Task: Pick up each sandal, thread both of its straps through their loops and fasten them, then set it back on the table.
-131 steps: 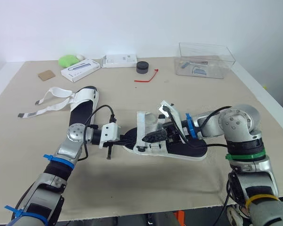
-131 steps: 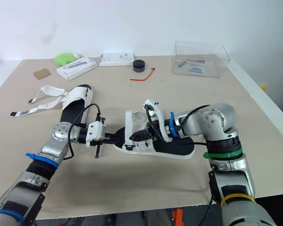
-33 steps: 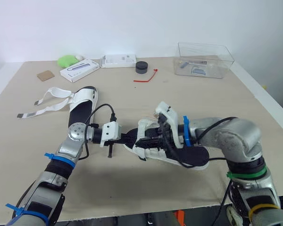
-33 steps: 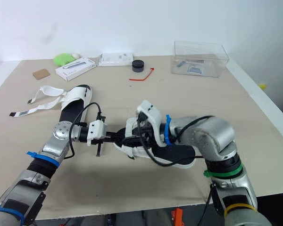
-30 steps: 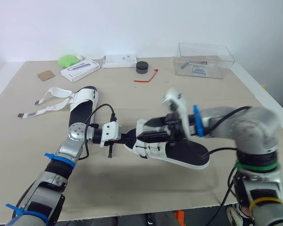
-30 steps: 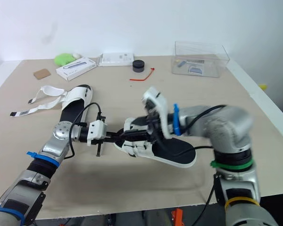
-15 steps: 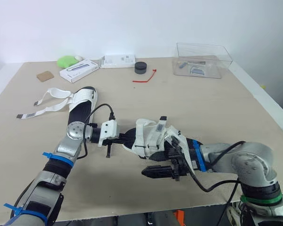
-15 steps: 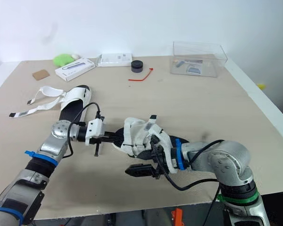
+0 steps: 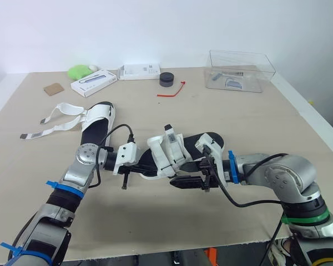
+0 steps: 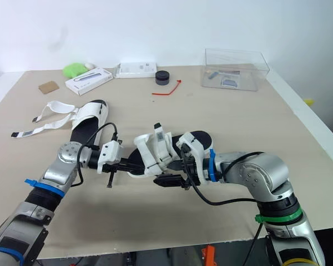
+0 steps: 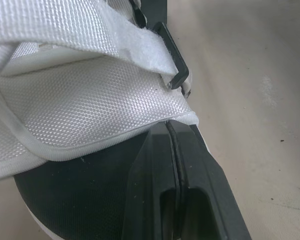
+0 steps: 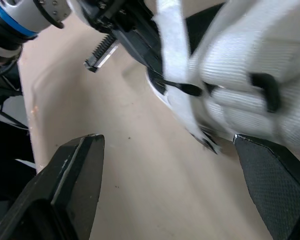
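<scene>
On the left the second sandal [image 9: 97, 123] lay flat on the table [image 9: 255, 127], its straps [image 9: 54, 121] loose. The left gripper [image 9: 145, 164] was pinched tight on the toe end of the held sandal [image 9: 169, 155], which lay flat near the table's middle, one strap [image 12: 171, 55] running through its black loop [image 12: 182, 89]. The right gripper [image 9: 190, 174] hung just beside the sole, fingers [image 12: 72, 172] spread wide, holding nothing. The step looked like fastening: the right fingers should take the free strap end, pull it snug and press it flat against a steady left hold. The near edge ran close under both arms; bare tabletop lay to the right, the clear box [image 9: 241, 71] well apart
</scene>
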